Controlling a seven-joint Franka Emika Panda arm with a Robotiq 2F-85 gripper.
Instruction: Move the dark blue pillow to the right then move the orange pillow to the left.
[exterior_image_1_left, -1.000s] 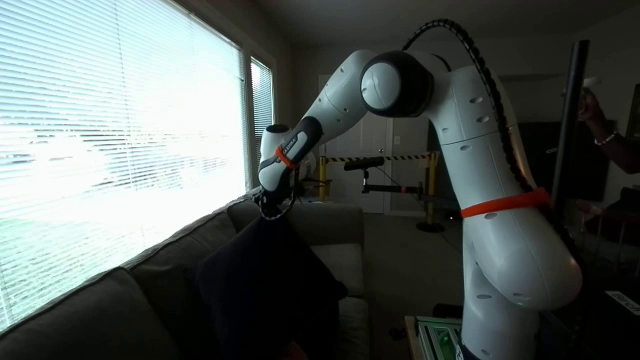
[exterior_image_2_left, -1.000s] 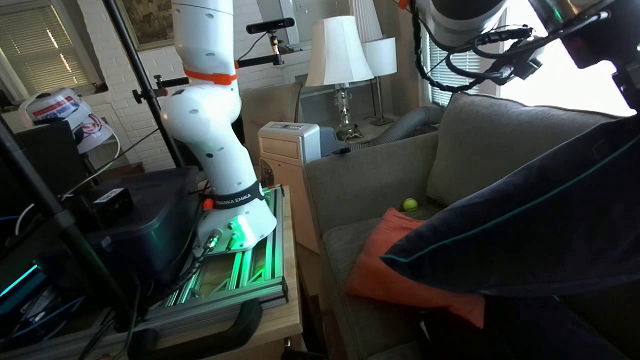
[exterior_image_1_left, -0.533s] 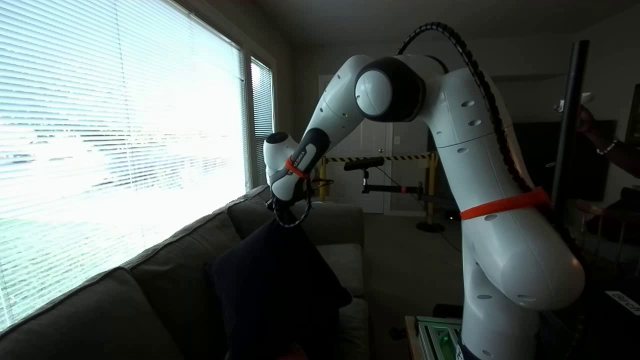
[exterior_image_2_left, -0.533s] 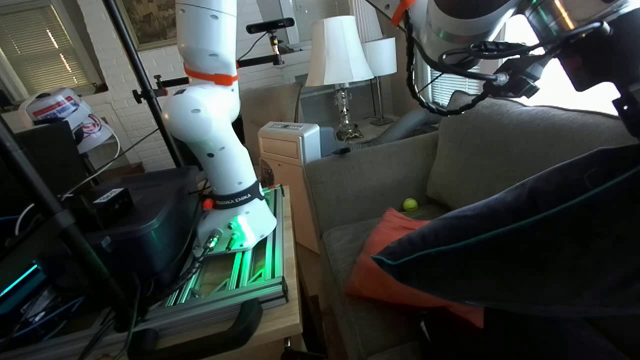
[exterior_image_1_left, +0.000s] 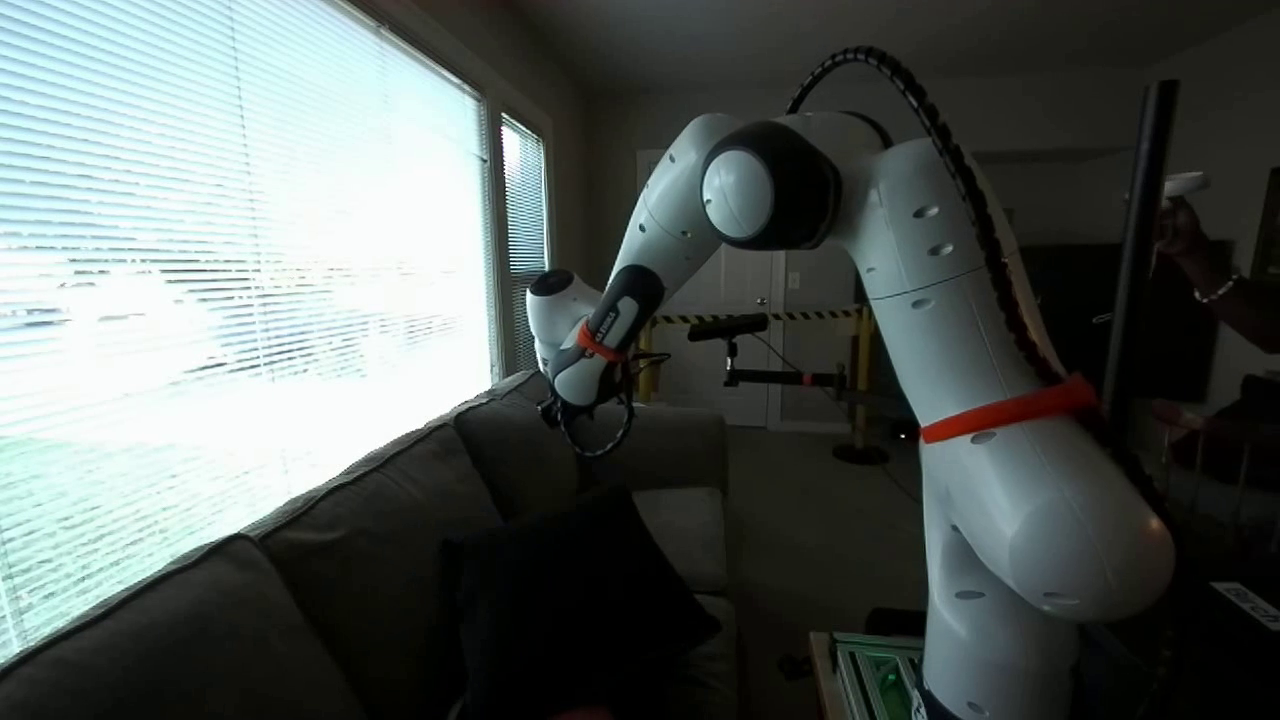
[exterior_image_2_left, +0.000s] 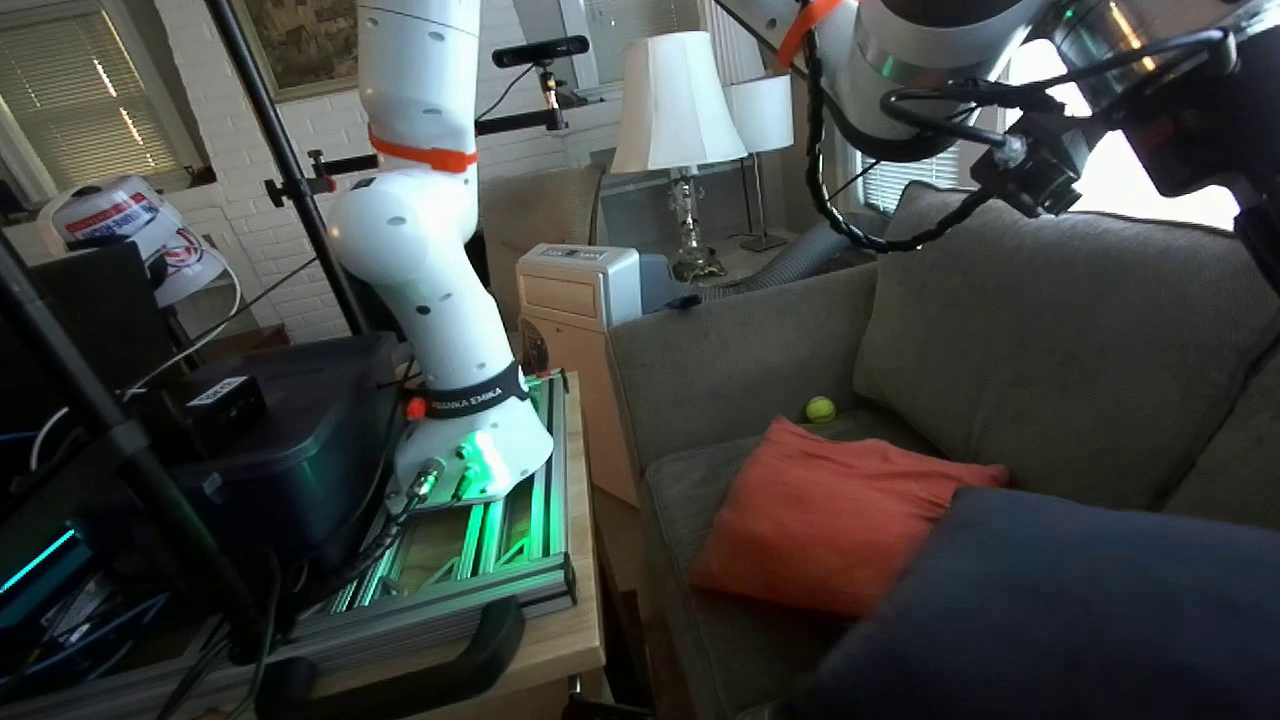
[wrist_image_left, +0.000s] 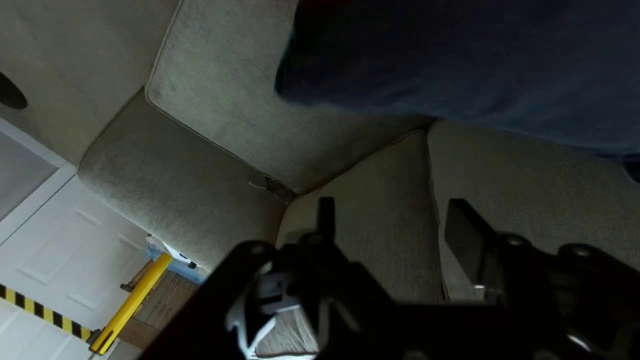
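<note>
The dark blue pillow (exterior_image_2_left: 1080, 620) rests on the sofa seat in both exterior views, its near part cut off by the frame edge. From the wrist, the same dark blue pillow (wrist_image_left: 465, 60) fills the upper right, apart from the fingers. The orange pillow (exterior_image_2_left: 830, 510) lies flat beside it, partly behind its edge; in the darker exterior view only a sliver of the orange pillow (exterior_image_1_left: 585, 713) shows at the bottom. My gripper (wrist_image_left: 391, 215) stands open above the sofa, clear of both pillows, with only grey sofa back cushions seen between its fingertips.
Grey back cushions (exterior_image_2_left: 1080, 340) line the sofa, and an armrest (exterior_image_2_left: 740, 350) closes its end. A tennis ball (exterior_image_2_left: 820, 409) sits by the orange pillow. The robot's base table (exterior_image_2_left: 585, 600) stands close to the sofa front. Window blinds (exterior_image_1_left: 250, 250) run behind the sofa.
The gripper has let go of the dark blue pillow, which has dropped from hanging to lying on the seat. More of the orange pillow shows. The wrist has shifted slightly right and down.
</note>
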